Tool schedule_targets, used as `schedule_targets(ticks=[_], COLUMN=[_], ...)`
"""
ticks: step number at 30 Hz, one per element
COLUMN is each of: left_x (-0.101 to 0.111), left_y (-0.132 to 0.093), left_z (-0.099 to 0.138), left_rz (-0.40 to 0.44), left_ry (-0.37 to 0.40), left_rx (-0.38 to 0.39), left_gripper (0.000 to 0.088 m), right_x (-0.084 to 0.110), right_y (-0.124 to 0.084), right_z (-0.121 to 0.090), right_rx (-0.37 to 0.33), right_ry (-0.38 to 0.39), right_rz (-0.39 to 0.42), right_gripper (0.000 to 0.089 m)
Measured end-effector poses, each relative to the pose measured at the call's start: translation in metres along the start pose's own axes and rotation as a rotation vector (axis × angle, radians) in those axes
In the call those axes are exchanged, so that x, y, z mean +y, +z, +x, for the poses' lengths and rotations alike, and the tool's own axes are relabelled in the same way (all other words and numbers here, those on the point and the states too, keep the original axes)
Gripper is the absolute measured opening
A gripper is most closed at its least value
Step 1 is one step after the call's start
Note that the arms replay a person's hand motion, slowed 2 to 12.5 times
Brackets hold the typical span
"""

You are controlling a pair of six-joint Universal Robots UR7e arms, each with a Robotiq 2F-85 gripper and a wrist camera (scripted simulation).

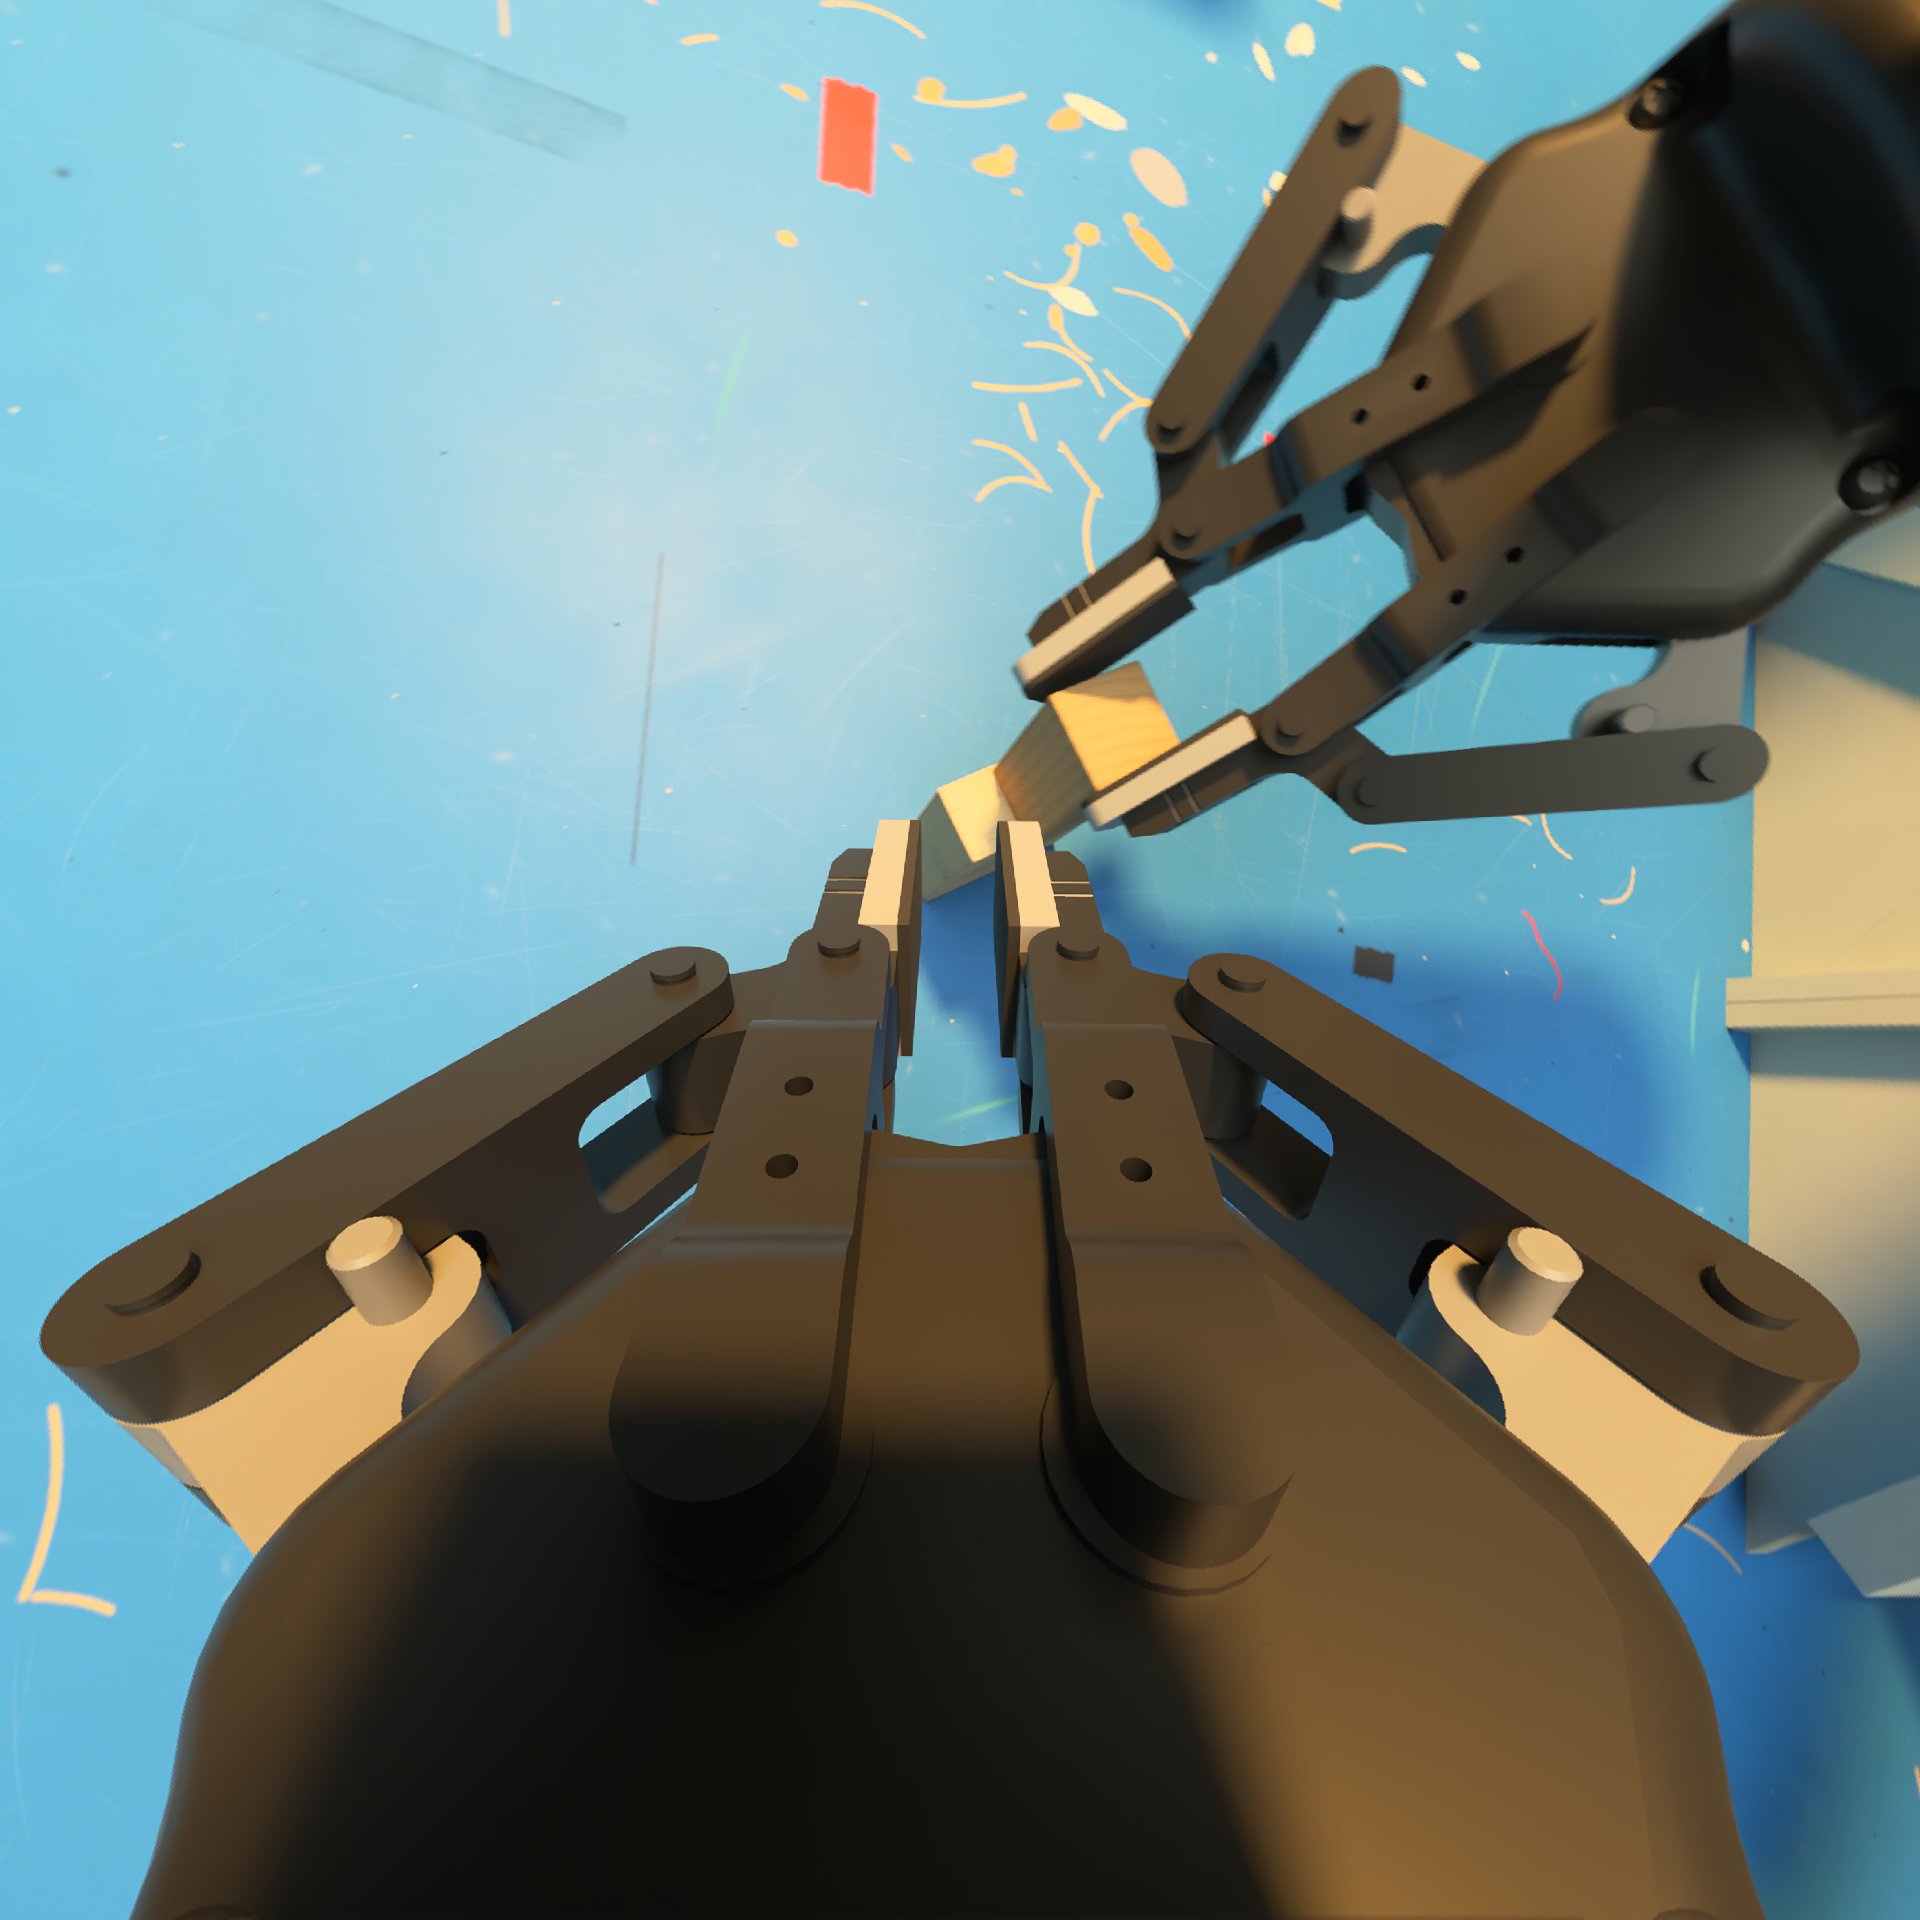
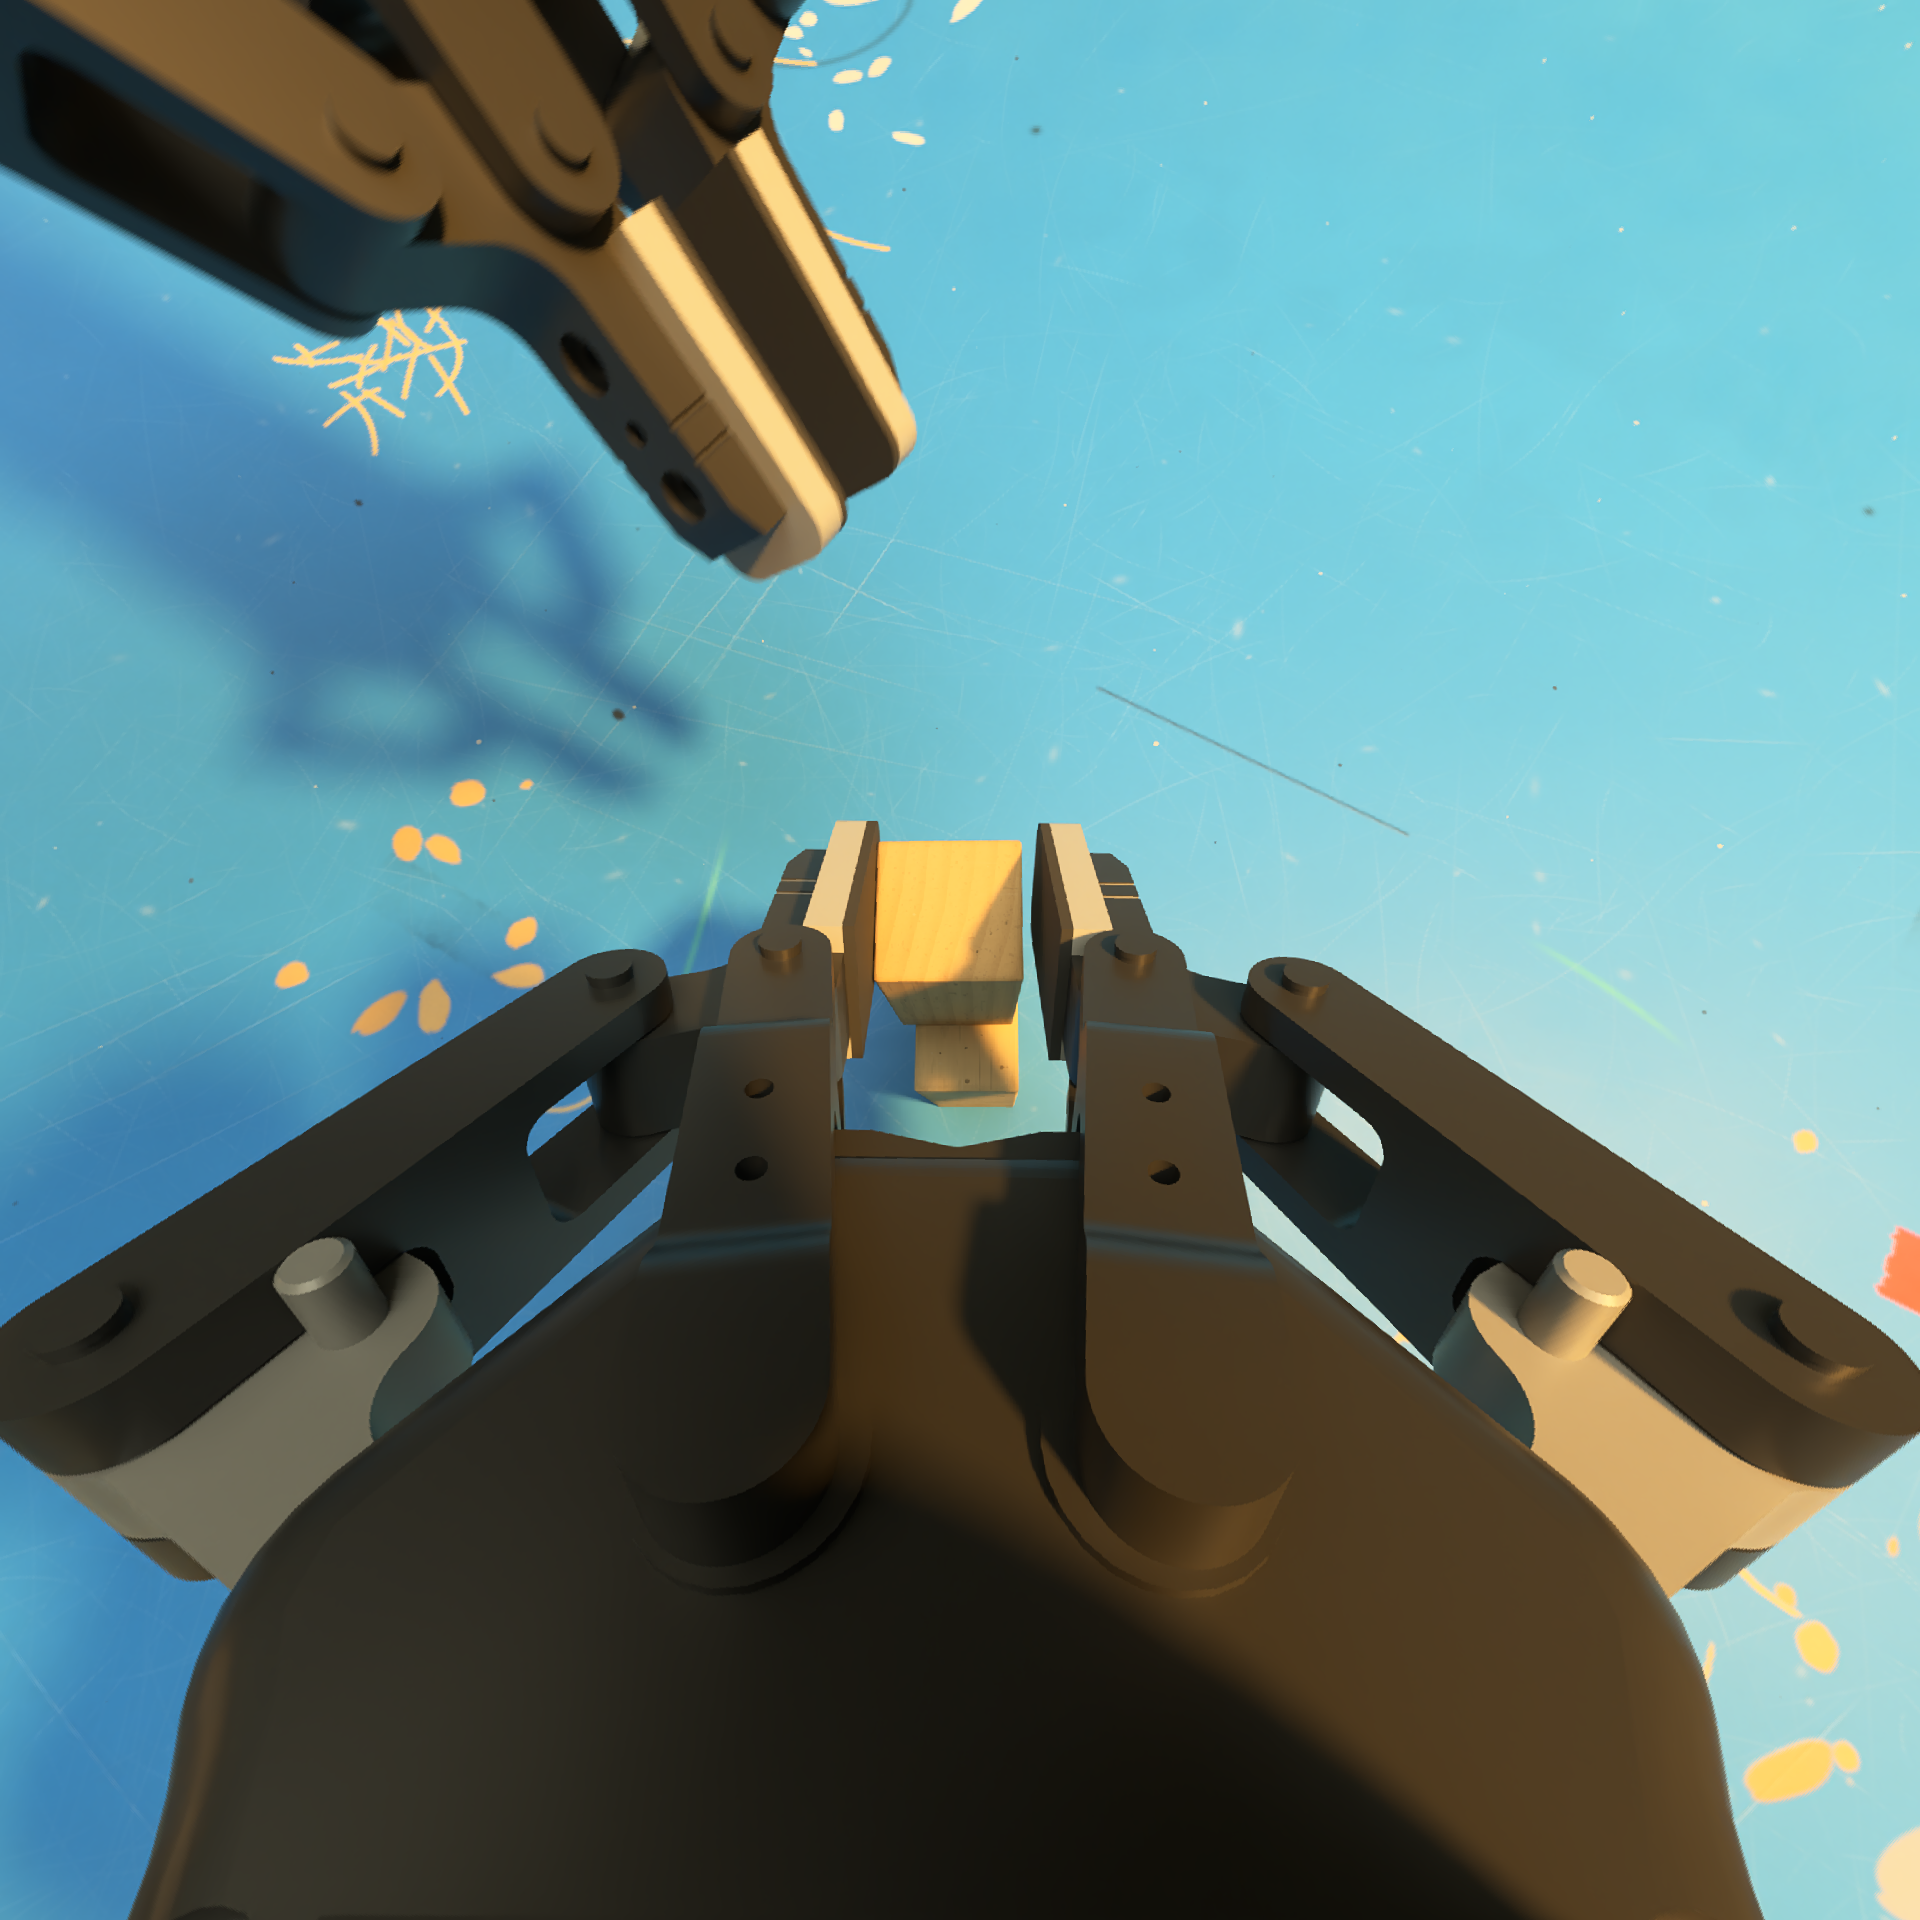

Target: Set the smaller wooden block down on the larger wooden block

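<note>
My right gripper (image 2: 951, 831) is around the smaller wooden block (image 2: 948, 914), a pale pine piece between its pads. The larger wooden block (image 2: 966, 1065) lies on the blue table directly beneath it, mostly hidden. I cannot tell whether the two blocks touch. In the left wrist view the right gripper (image 1: 1065, 743) reaches in from the upper right with the small block (image 1: 1107, 722) over the lower block (image 1: 966, 816). My left gripper (image 1: 958, 831) is empty and nearly shut, with a narrow gap, its tips just short of the lower block. It also shows in the right wrist view (image 2: 800, 520).
The blue tabletop (image 1: 364, 623) is scratched and flecked with yellow paint. A red strip of tape (image 1: 847, 135) lies farther off and also shows in the right wrist view (image 2: 1901, 1283). A pale grey structure (image 1: 1829, 935) borders the table's right edge, near a small dark square (image 1: 1374, 964).
</note>
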State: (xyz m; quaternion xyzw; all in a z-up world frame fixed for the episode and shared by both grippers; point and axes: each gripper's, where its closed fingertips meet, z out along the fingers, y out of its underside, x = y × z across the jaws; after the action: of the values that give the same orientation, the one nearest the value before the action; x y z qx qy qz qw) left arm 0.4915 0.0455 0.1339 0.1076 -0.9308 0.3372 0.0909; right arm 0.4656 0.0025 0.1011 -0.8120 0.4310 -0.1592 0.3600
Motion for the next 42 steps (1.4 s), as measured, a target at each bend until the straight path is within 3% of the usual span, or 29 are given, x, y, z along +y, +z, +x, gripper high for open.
schedule_targets(ticks=[5, 13, 20, 29, 36, 42], left_x=[0.004, 0.016, 0.018, 0.017, 0.026, 0.036], left_y=[0.009, 0.025, 0.036, 0.039, 0.039, 0.042], left_z=[0.015, 0.016, 0.014, 0.013, -0.002, -0.009], left_rz=[-0.060, -0.164, -0.172, -0.165, -0.222, -0.299], left_ry=[0.054, 0.066, 0.005, -0.049, -0.021, 0.073], left_rx=[0.016, -0.038, -0.041, -0.020, -0.134, -0.237], left_gripper=[0.0147, 0.0205, 0.0210, 0.0231, 0.0233, 0.0190], right_x=[0.001, 0.002, 0.005, 0.009, 0.024, 0.039], right_y=[0.001, -0.001, -0.010, -0.035, -0.057, -0.074], right_z=[0.001, 0.003, 0.007, 0.016, 0.017, 0.012], right_rx=[-0.004, -0.003, 0.021, 0.077, 0.079, 0.049], right_ry=[0.025, 0.044, 0.037, 0.006, 0.002, 0.009], right_rz=[-0.004, 0.000, 0.004, 0.026, 0.000, -0.020], right_gripper=[0.0309, 0.0385, 0.0450, 0.0460, 0.0459, 0.0449])
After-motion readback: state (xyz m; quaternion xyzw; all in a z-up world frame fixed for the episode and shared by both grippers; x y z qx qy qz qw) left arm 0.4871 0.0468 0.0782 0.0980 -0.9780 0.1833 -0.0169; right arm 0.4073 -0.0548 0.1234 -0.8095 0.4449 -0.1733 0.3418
